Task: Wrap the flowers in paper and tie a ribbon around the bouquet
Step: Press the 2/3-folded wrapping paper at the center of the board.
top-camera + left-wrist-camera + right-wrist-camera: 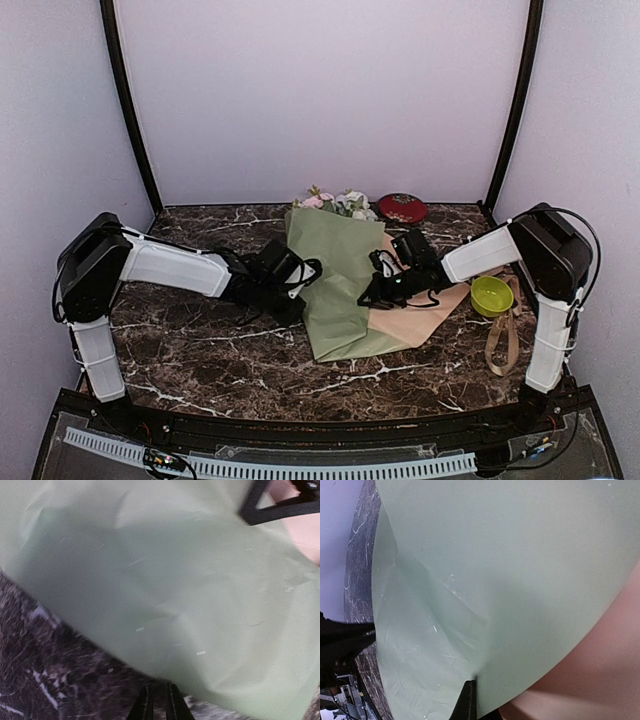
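Across the dark marble table point(200, 350), seen from above, the bouquet point(335, 280) lies in the middle — a sage-green wrap with the flowers point(335, 202) poking out at its far end, just beside a round red tin point(402, 208). The left gripper point(292, 290) sits at the wrap's left edge. The right gripper point(385, 290) is on its right side, where a tan flap point(430, 315) spreads out. A lime-green bowl point(491, 294) stands further right, with the ribbon point(505, 345) lying loose next to it, apart from both arms.

From the left wrist, the paper point(175, 580) fills most of the view. The fingers point(145, 707) stand only narrowly apart right at its near edge, and I cannot tell whether they pinch it.

From the right wrist, the jaws are closed on the paper — creases run straight into the fingertip point(468, 700), and the tan face shows at the right.
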You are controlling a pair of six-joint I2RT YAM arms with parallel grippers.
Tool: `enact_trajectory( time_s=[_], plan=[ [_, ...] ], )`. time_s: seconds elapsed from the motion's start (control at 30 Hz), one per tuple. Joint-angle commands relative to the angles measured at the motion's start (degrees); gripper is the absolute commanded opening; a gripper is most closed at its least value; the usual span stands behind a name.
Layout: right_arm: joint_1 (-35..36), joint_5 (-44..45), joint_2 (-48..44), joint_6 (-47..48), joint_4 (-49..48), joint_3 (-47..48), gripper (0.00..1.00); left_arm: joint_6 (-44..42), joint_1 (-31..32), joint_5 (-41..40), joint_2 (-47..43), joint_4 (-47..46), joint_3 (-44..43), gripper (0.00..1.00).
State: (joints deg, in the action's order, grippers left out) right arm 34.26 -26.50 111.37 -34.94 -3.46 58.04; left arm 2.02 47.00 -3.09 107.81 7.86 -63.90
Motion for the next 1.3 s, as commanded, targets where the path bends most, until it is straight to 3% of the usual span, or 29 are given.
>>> enact_trajectory(
  time_s=[0.0,0.27,0.83,1.0,1.27],
  plan=[
    [1.44,2.24,0.12,-0.2,2.63,-0.78,0.0,-4.71,6.3,-2.29,-2.87,0.14,-2.93,0.1],
    [2.05,2.46,-0.46,-0.39,2.73,-1.15,0.0,-6.97,9.16,0.98,2.99,4.28,-3.48,0.09],
    [2.25,2.67,-0.63,-0.37,2.52,-1.7,0.0,-17.55,13.84,9.55,-0.23,13.25,1.57,0.07],
    [2.27,2.42,-0.27,-0.64,2.14,-2.0,0.0,-18.05,17.29,7.92,0.19,14.14,0.24,0.07],
    [2.29,2.59,-0.64,-0.57,2.13,-2.22,0.0,-19.3,17.86,8.63,-1.55,16.5,-0.52,0.07]
  ],
)
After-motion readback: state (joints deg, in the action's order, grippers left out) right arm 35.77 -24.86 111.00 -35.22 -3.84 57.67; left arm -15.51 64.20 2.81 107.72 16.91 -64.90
